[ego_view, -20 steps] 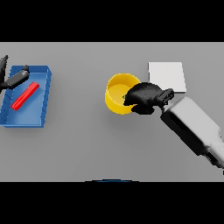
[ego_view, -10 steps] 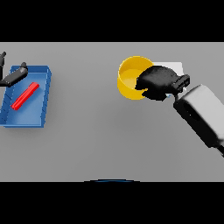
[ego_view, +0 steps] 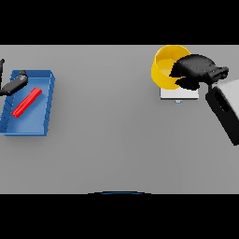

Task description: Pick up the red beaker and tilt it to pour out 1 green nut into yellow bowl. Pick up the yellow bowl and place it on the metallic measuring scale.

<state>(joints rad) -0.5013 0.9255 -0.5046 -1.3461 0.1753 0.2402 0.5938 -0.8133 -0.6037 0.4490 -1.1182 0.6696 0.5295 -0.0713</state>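
My right hand is curled over the right rim of the yellow bowl and holds it, tilted, over the far part of the pale square measuring scale. Only the scale's near strip shows under the bowl and hand. I cannot tell whether the bowl touches the scale. No green nut shows inside the bowl. The red beaker lies on its side in the blue tray at the far left. My left hand shows at the left edge, over the tray's far corner, with bent fingers and nothing in them.
The blue tray takes up the left edge of the grey table. My right forearm reaches in from the right side, just beside the scale.
My right hand has carried the yellow bowl away from me and to the right, from the table beside the scale to over the scale. The left hand has drifted slightly left.
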